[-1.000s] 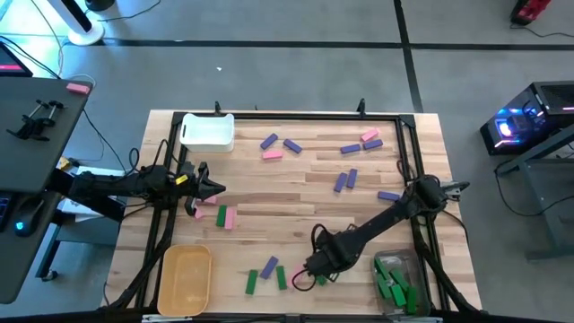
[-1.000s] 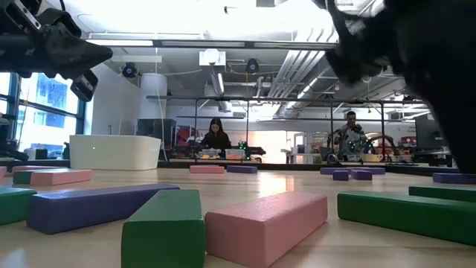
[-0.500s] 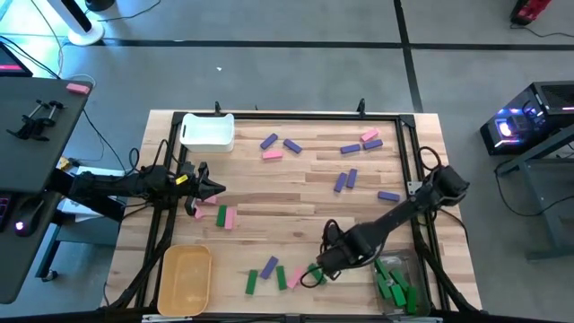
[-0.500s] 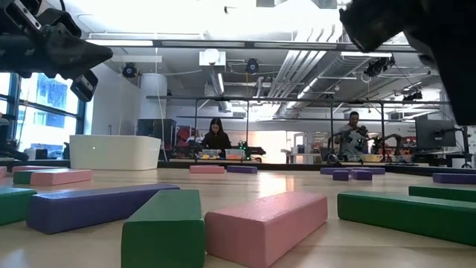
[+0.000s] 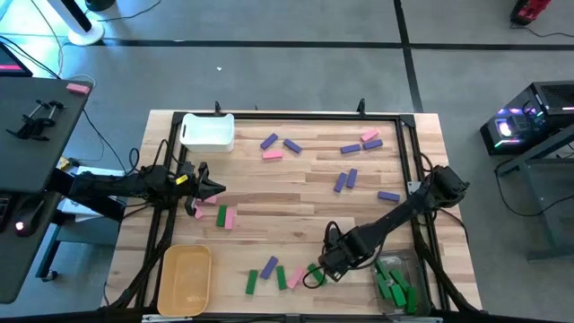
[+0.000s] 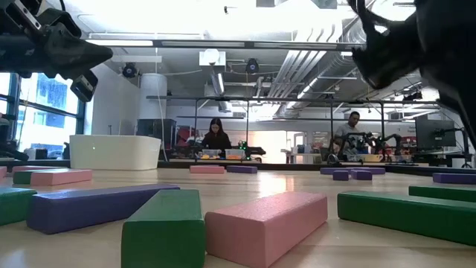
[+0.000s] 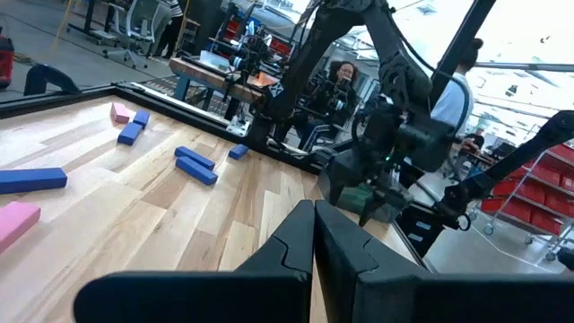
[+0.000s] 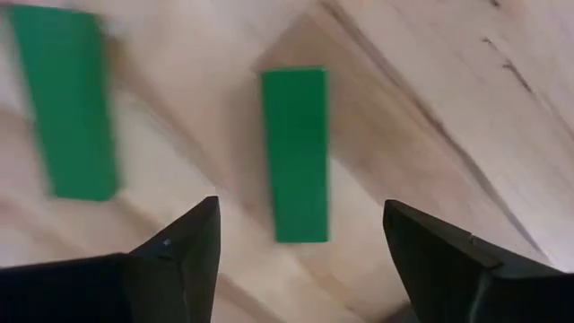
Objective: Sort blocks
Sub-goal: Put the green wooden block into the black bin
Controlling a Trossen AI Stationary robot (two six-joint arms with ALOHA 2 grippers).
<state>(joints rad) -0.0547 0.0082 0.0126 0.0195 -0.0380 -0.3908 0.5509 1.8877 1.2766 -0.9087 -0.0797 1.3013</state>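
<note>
Green, purple and pink blocks (image 5: 345, 179) lie flat and scattered over the wooden table (image 5: 296, 202). My right gripper (image 5: 323, 269) points down near the table's front edge, open, above a green block (image 8: 296, 152) that lies flat on the wood. In the right wrist view one finger shows on each side of that block, clear of it. A second green block (image 8: 65, 103) lies beside it. My left gripper (image 5: 212, 187) hangs level over the table's left side, shut and empty.
A clear bin (image 5: 395, 262) holding several green blocks stands at the front right, just beside my right gripper. A yellow bin (image 5: 186, 278) stands at the front left and a white bin (image 5: 208, 131) at the back left. A black frame (image 5: 408, 144) runs round the table's edges.
My right gripper has shifted a little toward the table's right edge, near the clear bin, and its fingers have spread open. The blocks lie where they were.
</note>
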